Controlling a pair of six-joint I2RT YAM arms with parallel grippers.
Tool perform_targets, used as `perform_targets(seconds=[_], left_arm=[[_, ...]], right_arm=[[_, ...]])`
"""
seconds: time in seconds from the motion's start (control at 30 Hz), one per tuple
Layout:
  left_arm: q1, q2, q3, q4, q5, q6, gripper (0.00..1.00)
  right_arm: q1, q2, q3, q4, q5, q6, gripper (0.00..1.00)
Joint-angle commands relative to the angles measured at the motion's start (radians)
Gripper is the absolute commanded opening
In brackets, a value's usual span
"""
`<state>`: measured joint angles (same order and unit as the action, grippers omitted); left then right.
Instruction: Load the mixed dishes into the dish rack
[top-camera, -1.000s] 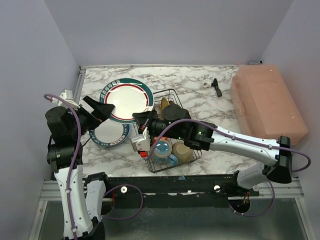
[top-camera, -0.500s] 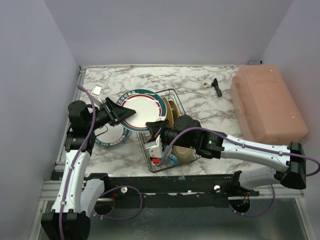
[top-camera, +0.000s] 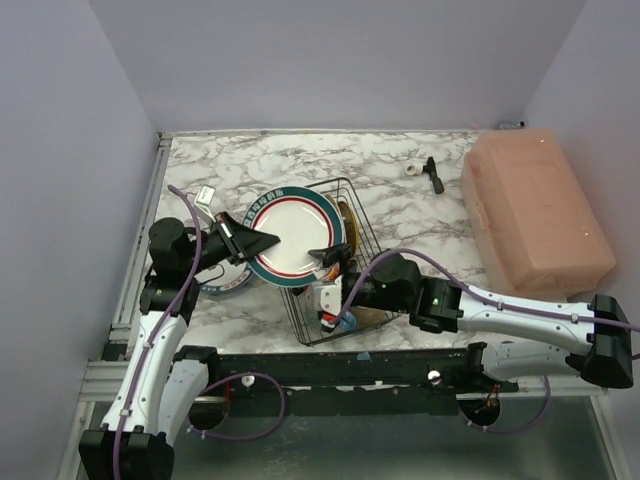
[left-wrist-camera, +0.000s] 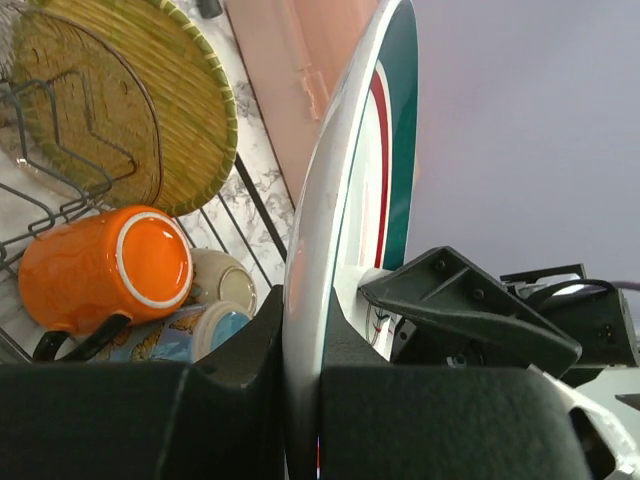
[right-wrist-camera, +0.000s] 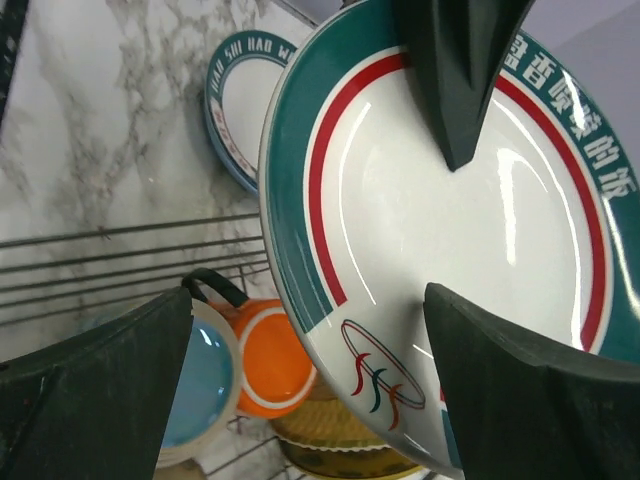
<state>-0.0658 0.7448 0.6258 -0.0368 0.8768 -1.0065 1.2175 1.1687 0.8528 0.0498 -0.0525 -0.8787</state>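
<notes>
Item: green-rimmed white plate (top-camera: 295, 232), off the desk (top-camera: 300, 160), tilted on edge over the left side of the dish rack (top-camera: 362, 205).
Left tool (top-camera: 248, 238): clenched on the plate's rim. The wrist view shows the rim pinched between both pads.
Right tool (right-wrist-camera: 305, 300): released, fingers spread wide astride the plate's lower right edge. You cannot see them touching it.
Rack contents: orange mug (left-wrist-camera: 110, 270), blue mug (left-wrist-camera: 200, 335) and small yellow plate (left-wrist-camera: 130, 100) standing upright.
Awaiting loading: blue-rimmed plate (right-wrist-camera: 240, 110), flat on the desk beneath the left arm.
Step in hand (judged): re-gripping the plate between the two hands, before slotting it between free tines.
Method: bring the plate upright before you lower it, and line its edge up with the wires. Steer clear of the mugs and release only once the rim rests on the rack floor.
Left arm pose: elbow low, forearm reaching right, wrist rolled so the fingers straddle the rim.
Right arm pose: stretched left across the near desk edge, wrist over the rack's near half.
</notes>
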Motion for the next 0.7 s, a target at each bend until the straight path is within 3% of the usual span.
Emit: perform_targets(seconds=[0.0,0.2,0.33,0.5,0.67], left_arm=[[-0.003,-0.048,-0.048,0.144,-0.001,-0.031,0.00],[-0.003,-0.085,-0.055,0.143,-0.050,-0.007,0.00],[-0.003,-0.139,-0.042,0.079,-0.110,0.049,0.00],[-0.003,-0.188,-0.018,-0.063,-0.203,0.162,0.00],[-0.003,-0.211,-0.031,-0.111,-0.223,0.217,0.00]], right_arm=[[0.000,-0.027,-0.018,0.061,-0.046,0.290,1.00],[0.001,-0.004,0.063,-0.045,0.097,0.736,1.00],[0.001,0.031,0.121,-0.247,-0.007,0.983,1.00],[0.000,0.012,0.125,-0.283,-0.028,1.263,1.00],[0.000,-0.087,0.130,-0.268,0.105,1.447,1.00]])
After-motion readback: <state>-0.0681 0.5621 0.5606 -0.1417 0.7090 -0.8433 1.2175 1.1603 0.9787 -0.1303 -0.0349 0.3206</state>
